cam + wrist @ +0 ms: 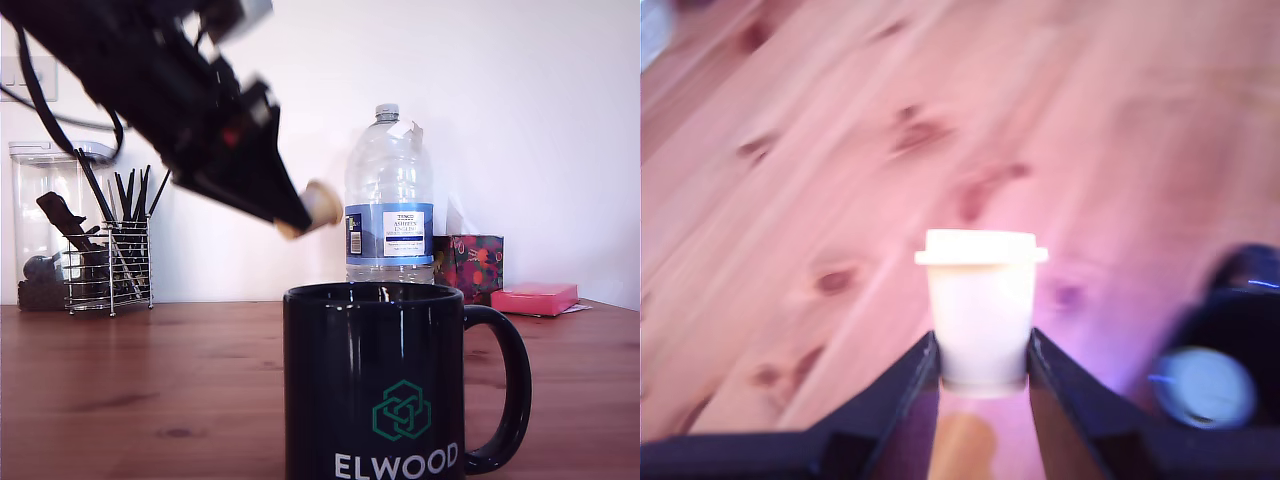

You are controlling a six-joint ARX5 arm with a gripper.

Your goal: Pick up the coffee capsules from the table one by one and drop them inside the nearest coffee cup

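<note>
Jaws narrowly parted, pinching 1 cream-yellow capsule (981, 315) by its sides, high above the black mug (375, 385).

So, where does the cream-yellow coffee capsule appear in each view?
Exterior view: cream-yellow capsule at the gripper tip, in the air above the black mug.
Wrist view: capsule at centre, clamped between the fingers.
Shared landmark: the black mug.

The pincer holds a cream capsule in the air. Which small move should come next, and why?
Probably carry the cream capsule a little toward the exterior view's right and lower it over the black mug. The pincer grips it above the table, up and left of the mug's open rim, so releasing now would likely miss.
</note>
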